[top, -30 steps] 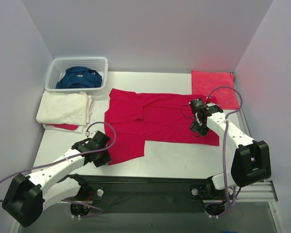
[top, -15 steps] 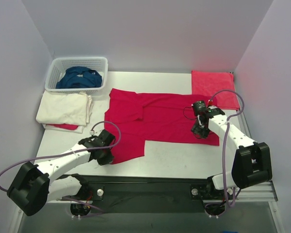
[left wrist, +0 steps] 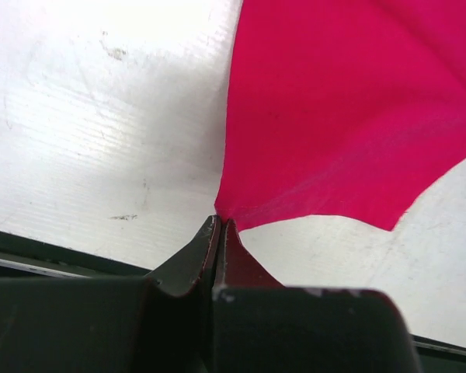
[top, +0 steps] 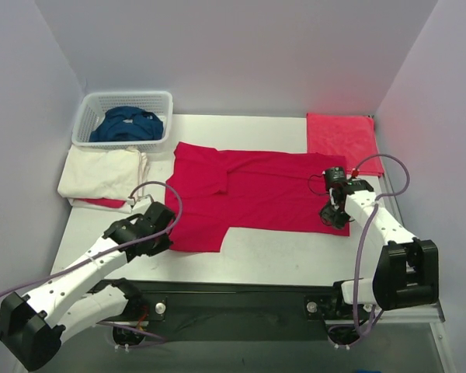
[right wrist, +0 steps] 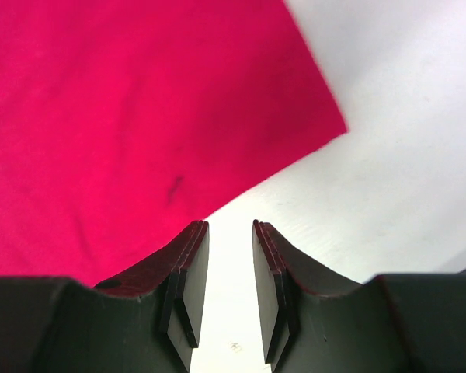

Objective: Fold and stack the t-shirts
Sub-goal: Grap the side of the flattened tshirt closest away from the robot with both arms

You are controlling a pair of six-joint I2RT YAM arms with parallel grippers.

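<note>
The crimson red t-shirt (top: pixel 248 190) lies spread out on the white table (top: pixel 279 249). My left gripper (top: pixel 157 235) is shut on its near left corner, and the left wrist view shows the jaws (left wrist: pixel 221 223) pinched on a point of the red fabric (left wrist: pixel 349 109). My right gripper (top: pixel 334 217) is open and empty at the shirt's near right corner. In the right wrist view its gap (right wrist: pixel 229 231) is over bare table, with one finger over the red hem (right wrist: pixel 124 116). The cream-white t-shirt (top: pixel 101 172) lies folded at the left. The dark blue t-shirt (top: pixel 128 124) sits crumpled in the basket.
The white lattice basket (top: pixel 124 97) stands at the back left. A folded pink-red cloth (top: pixel 340 138) lies at the back right corner. A strip of red fabric (top: pixel 101 203) shows under the cream shirt. The table's near edge and black rail (top: pixel 241 287) run on the near side of both grippers.
My left gripper has shifted left and slightly back with the shirt corner, pulling the near flap narrower. My right gripper has moved right and nearer, off the shirt body to its near right corner.
</note>
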